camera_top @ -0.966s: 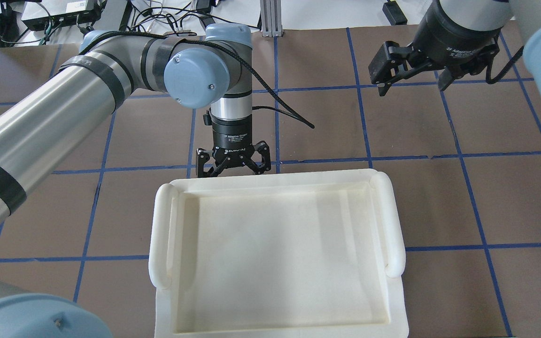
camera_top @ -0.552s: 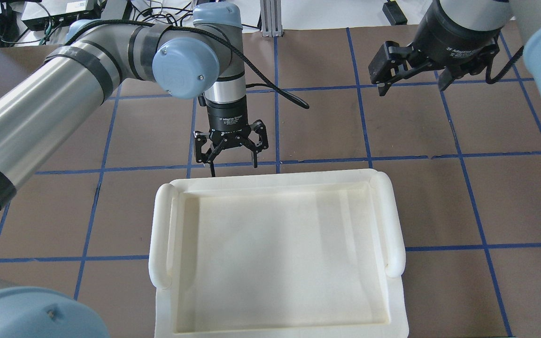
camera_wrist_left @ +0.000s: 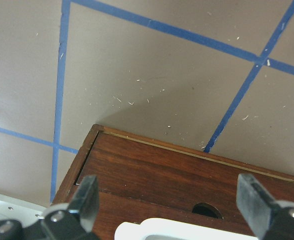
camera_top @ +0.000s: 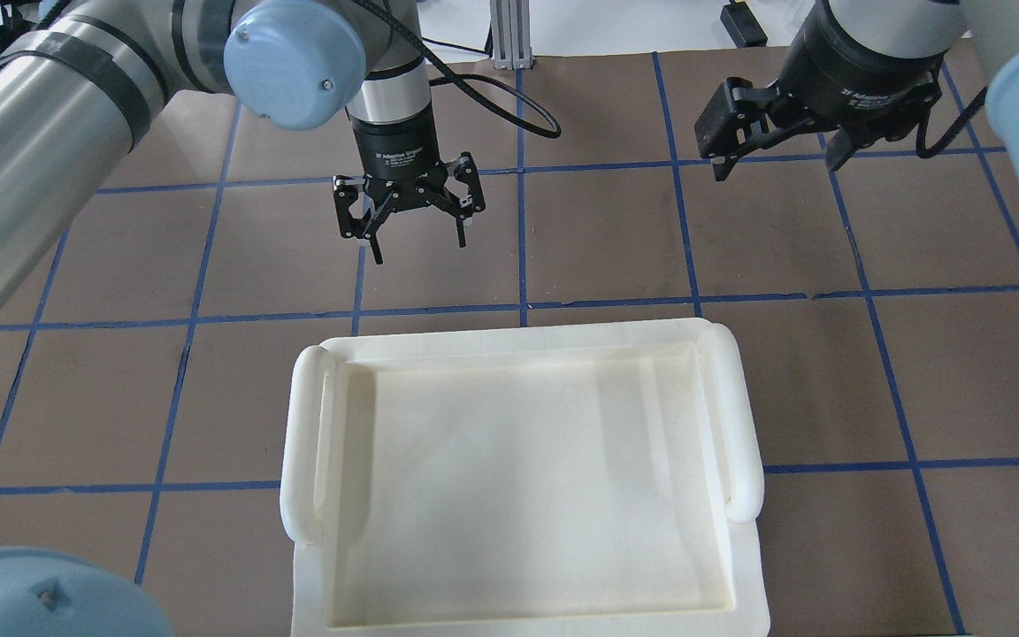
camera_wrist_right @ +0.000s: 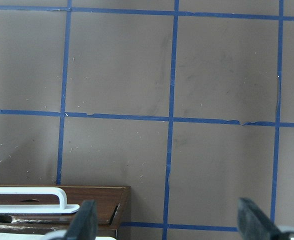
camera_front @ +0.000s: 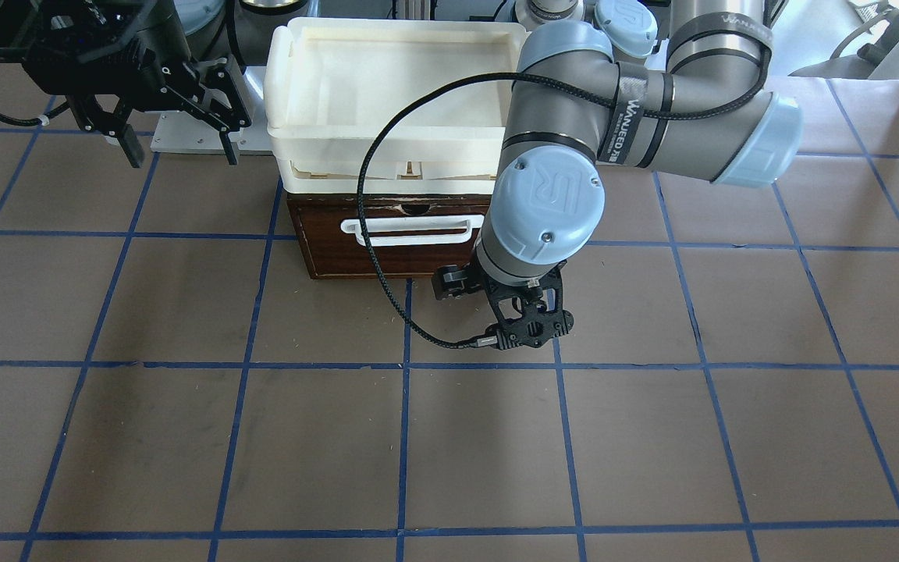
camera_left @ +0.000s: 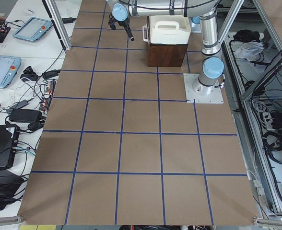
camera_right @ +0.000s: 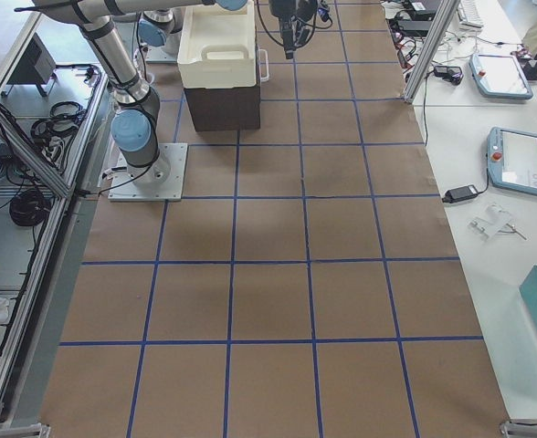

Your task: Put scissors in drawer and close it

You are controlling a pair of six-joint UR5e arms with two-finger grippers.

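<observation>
Now, left hand (camera_top: 419,249) spread, drawer (camera_front: 340,259) nearby, apart.

A brown bench (camera_left: 141,153) gridded with blue tape lines (camera_left: 124,132) fills the middle of the room. Along one side stands a white table (camera_left: 9,48) carrying teach pendants (camera_left: 2,71) and tangled cables (camera_left: 33,103). Aluminium frame posts (camera_left: 58,24) rise at its edge. On the opposite side lies grey floor (camera_left: 265,167). The light is bright and even.

The drawer (camera_front: 325,254) has a dark brown wooden front, with a white bar handle (camera_front: 410,229) lying level across it and a small half-round notch at the top edge. It sits directly beneath the cream-white tray (camera_front: 387,148) and looks pushed fully in.
</observation>
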